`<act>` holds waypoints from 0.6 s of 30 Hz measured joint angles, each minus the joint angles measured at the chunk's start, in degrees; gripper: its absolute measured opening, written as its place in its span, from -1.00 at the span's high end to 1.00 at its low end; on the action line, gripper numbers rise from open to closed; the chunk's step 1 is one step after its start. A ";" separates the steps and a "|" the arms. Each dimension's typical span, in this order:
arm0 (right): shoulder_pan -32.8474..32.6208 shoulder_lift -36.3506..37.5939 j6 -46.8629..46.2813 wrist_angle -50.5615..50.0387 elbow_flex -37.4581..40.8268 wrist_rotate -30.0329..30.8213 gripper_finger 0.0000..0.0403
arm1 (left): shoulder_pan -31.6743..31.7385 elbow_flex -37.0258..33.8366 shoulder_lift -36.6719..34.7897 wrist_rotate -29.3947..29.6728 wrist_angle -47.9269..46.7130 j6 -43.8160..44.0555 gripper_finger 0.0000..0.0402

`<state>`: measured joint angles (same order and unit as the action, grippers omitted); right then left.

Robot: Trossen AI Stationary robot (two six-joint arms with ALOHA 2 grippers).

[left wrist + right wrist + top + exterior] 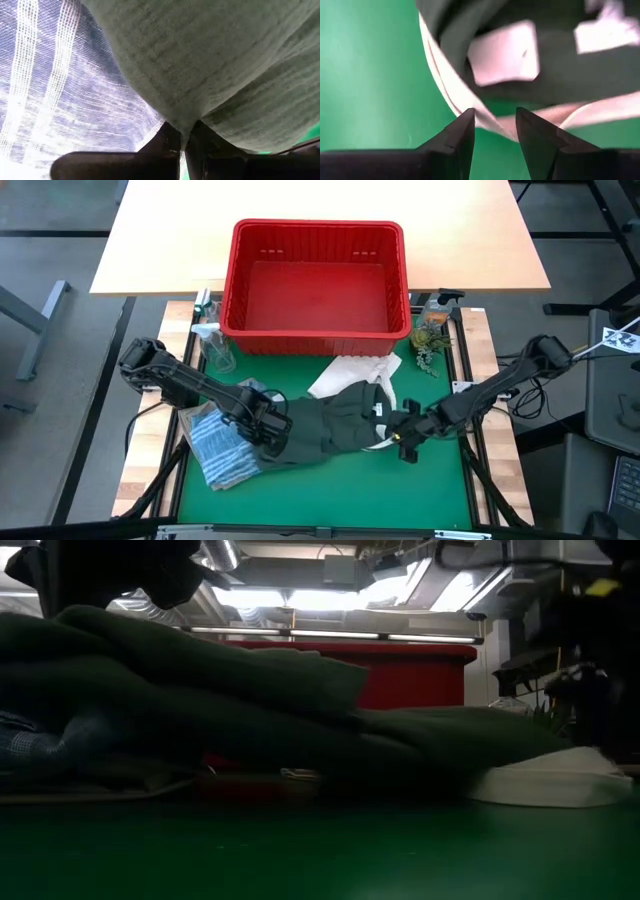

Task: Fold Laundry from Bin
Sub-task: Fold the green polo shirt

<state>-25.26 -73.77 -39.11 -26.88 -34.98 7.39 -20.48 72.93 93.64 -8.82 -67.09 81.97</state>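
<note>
The dark green garment (335,425) lies spread across the middle of the green mat. Its left end overlaps the blue-white striped shirt (220,448). My left gripper (268,432) is shut on that left end. My right gripper (403,442) is open at the garment's right edge, where white labels (505,52) and a pale edge band (445,85) show; the band runs between its fingertips. A white cloth (355,370) lies between the garment and the red bin (318,280), which stands at the far side with nothing showing inside. My left gripper pinches a bunched fold of the green garment (190,117) between its two fingers, at the garment's left end. The fingers come from above, pointing down. That end is raised over the striped shirt (60,90); the rest lies on the mat. My right gripper straddles the pale band (492,125); whether it touches, I cannot tell.
A clear spray bottle (215,345) stands left of the bin, and a small plant (430,338) right of it. A light wooden table (160,240) lies beyond the bin. Bare green mat (330,495) runs along the near side.
</note>
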 joint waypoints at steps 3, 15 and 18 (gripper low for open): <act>0.00 -2.61 -0.02 -0.74 0.00 -4.06 0.29 | 0.02 0.00 0.01 -0.05 -0.10 -0.05 1.00; 0.00 -6.06 0.04 -2.42 -0.11 -5.43 0.29 | 0.46 0.00 0.03 -0.88 6.46 1.56 0.97; 0.00 -6.05 0.04 -3.18 -0.13 -5.54 0.29 | 0.52 0.77 0.05 -1.61 6.11 1.84 0.96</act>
<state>-25.26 -79.82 -39.07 -30.07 -35.11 1.85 -19.97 73.69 93.69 -10.43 -60.99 83.82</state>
